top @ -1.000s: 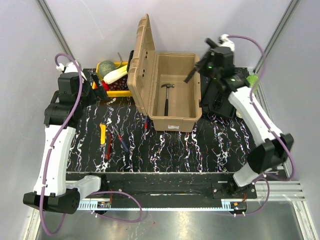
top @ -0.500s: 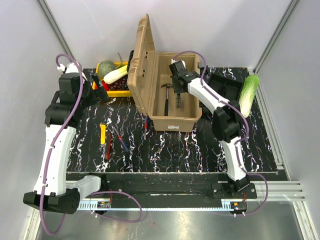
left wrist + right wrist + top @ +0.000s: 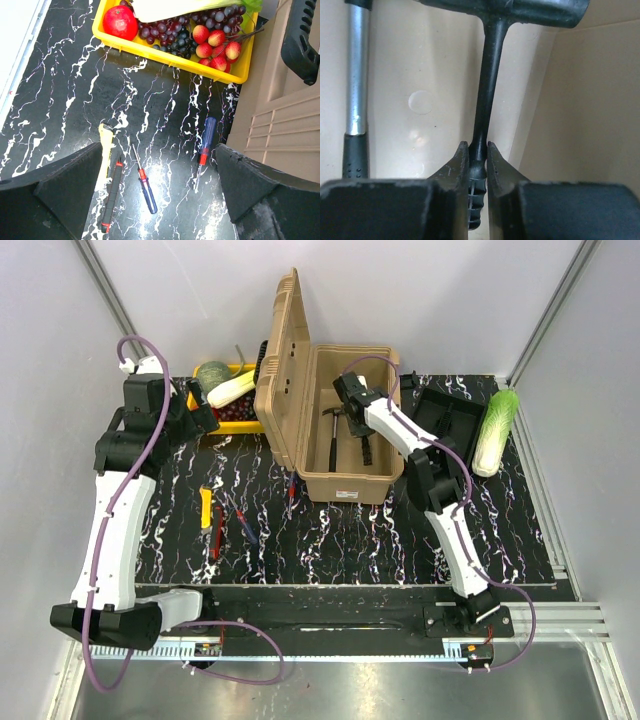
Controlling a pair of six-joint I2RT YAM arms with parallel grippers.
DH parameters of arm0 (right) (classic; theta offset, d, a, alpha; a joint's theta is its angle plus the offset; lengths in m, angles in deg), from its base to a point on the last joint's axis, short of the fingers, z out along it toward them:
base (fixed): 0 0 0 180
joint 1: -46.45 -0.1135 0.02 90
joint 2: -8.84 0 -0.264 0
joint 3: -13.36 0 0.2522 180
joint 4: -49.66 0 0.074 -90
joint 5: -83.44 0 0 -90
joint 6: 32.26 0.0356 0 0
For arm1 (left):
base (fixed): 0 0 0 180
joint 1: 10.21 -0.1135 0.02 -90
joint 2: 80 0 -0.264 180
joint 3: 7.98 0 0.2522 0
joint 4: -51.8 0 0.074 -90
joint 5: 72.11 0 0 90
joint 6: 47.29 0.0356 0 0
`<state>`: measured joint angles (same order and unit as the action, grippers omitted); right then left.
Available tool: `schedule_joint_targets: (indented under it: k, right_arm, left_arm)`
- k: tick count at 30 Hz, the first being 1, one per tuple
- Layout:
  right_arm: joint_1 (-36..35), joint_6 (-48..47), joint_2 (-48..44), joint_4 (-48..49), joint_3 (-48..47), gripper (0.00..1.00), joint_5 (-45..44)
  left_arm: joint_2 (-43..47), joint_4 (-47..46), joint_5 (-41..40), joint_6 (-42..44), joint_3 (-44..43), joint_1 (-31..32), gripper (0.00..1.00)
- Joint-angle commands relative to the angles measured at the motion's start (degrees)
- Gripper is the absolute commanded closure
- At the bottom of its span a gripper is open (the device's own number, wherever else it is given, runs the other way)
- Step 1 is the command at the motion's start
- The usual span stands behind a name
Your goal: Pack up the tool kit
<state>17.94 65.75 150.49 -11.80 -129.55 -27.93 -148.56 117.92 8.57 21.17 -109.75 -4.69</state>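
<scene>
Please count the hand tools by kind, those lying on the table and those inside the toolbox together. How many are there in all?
Hammers in the toolbox: 2 (silver-shafted hammer; black hammer, clamped in the right gripper)
Blue-handled screwdrivers on the table: 2
Yellow-handled tool: 1
Black-and-red-handled tool: 1
Total: 6

One tan toolbox contains two hammers: one steel-shafted hammer and one black-shafted hammer. Four hand tools lie loose on the mat: one yellow-handled tool, one black-handled tool, one red-and-blue-handled screwdriver and one blue-handled screwdriver. Also shown are one black tray, one cabbage and one yellow crate carrying one round red fruit, one bunch of dark grapes and small red fruits too crowded to count.
</scene>
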Motion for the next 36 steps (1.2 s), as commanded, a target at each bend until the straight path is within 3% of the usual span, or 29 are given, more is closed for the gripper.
schedule_joint_targets:
  k: [1,8,11,16,19,20,24,29,36]
  right_arm:
    - [0.5,1.2,1.9,-3.4,-4.6,0.74,-1.4]
    - [0.7,2.4,2.8,-6.3,-10.6,0.56,-2.5]
    - [0.7,2.5,0.3,-6.3,-13.2,0.53,-1.9]
    - [0.7,2.4,-7.0,-4.3,-15.6,0.38,3.0]
    - [0.7,2.7,-11.5,-2.6,-15.3,0.14,2.8]
    - [0.7,2.7,-13.1,-2.2,-14.9,0.01,1.8]
    - [2.4,4.6,-18.1,-2.1,-13.2,0.01,-2.0]
    - [10.4,10.3,-23.8,-5.5,-8.9,0.01,-3.3]
    - [21.2,15.9,-30.7,-4.8,10.5,0.04,-2.2]
  left_arm:
    - [-0.3,-0.4,-1.7,0.2,-2.8,0.0,0.01]
    - [-0.2,-0.4,-1.9,0.2,-2.5,0.0,0.01]
    - [-0.1,-0.4,-1.7,0.0,-2.5,0.0,0.01]
    - [0.6,-0.5,-1.4,-0.2,-2.6,0.0,0.01]
    - [1.1,-0.6,-1.0,-0.3,-2.8,0.0,0.01]
    - [1.3,-0.5,-0.8,-0.4,-2.8,0.0,0.01]
    - [1.9,-0.5,0.1,-0.3,-2.8,0.0,0.01]
    - [2.2,-0.5,1.2,-0.2,-3.1,0.0,0.01]
    - [2.4,-1.6,2.4,-0.1,-2.6,0.0,0.01]
